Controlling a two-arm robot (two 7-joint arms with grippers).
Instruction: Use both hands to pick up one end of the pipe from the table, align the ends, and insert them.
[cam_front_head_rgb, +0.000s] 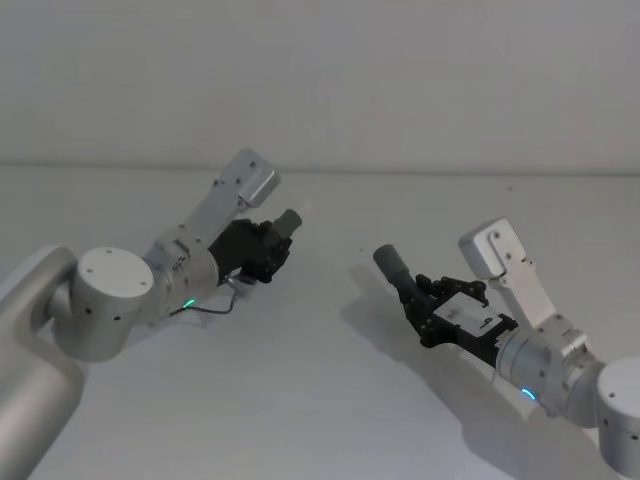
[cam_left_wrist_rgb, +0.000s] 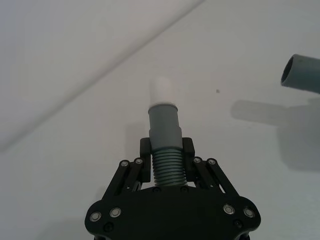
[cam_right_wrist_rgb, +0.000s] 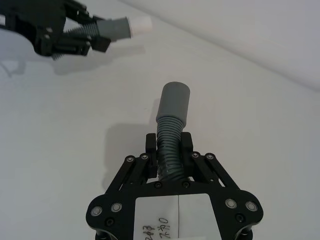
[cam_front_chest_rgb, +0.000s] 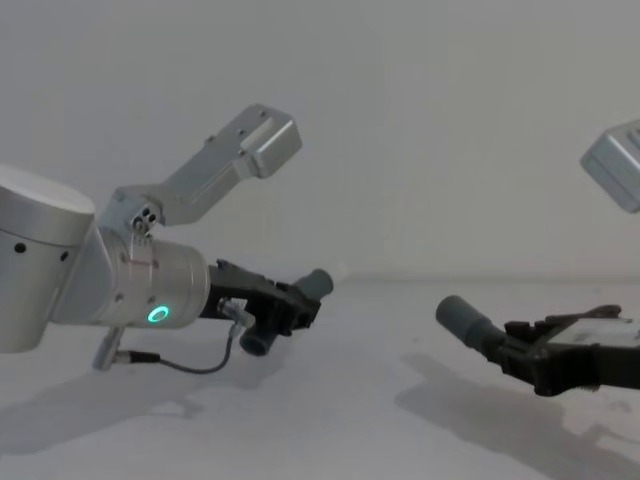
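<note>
Both pipe pieces are held above the white table (cam_front_head_rgb: 320, 400). My left gripper (cam_front_head_rgb: 272, 250) (cam_left_wrist_rgb: 166, 150) (cam_front_chest_rgb: 285, 305) is shut on the ribbed part of one piece. That piece's grey cuff (cam_left_wrist_rgb: 165, 122) (cam_front_head_rgb: 290, 222) sticks out forward and ends in a white tip (cam_left_wrist_rgb: 162, 91). My right gripper (cam_front_head_rgb: 425, 295) (cam_right_wrist_rgb: 169, 145) (cam_front_chest_rgb: 515, 355) is shut on the ribs of the other piece. Its open grey cuff (cam_right_wrist_rgb: 174, 102) (cam_front_head_rgb: 392, 262) (cam_front_chest_rgb: 462, 318) points up and to the left. The two ends are apart, with a clear gap between them.
A pale wall rises behind the table's far edge. A thin grey cable (cam_front_head_rgb: 215, 308) loops under the left wrist. The right wrist view also shows the left gripper (cam_right_wrist_rgb: 60, 37) with its cuff (cam_right_wrist_rgb: 116, 27) farther off.
</note>
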